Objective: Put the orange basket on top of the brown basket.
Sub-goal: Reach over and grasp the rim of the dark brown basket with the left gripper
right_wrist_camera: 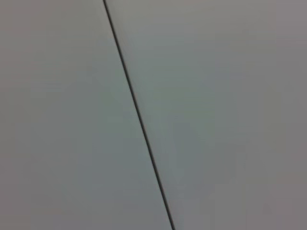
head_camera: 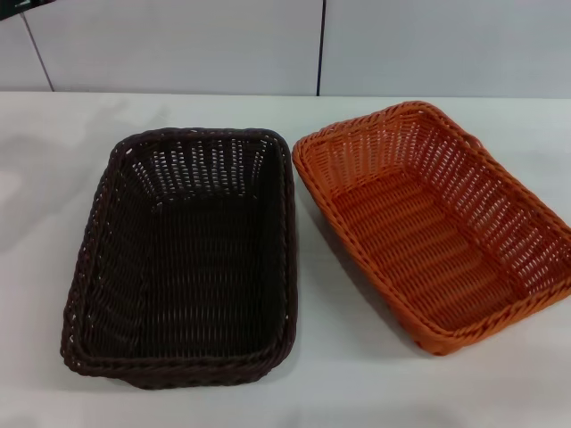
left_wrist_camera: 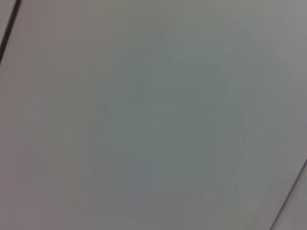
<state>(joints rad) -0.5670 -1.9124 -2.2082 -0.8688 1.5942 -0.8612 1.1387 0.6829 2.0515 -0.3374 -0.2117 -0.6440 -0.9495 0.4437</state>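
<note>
The brown basket (head_camera: 183,259) is a very dark woven rectangular tray standing on the white table at the centre left of the head view. The orange basket (head_camera: 437,223) is a bright orange woven tray of the same size, standing right beside it at the right and turned at an angle. A narrow strip of table separates their near rims. Both baskets are empty. A bit of the left gripper shows at the top left corner of the head view. The two wrist views show only plain grey-white panels with dark seams.
The white table (head_camera: 330,374) runs across the whole head view, with a pale panelled wall (head_camera: 178,45) behind its far edge. Bare table lies in front of the baskets and at the far left.
</note>
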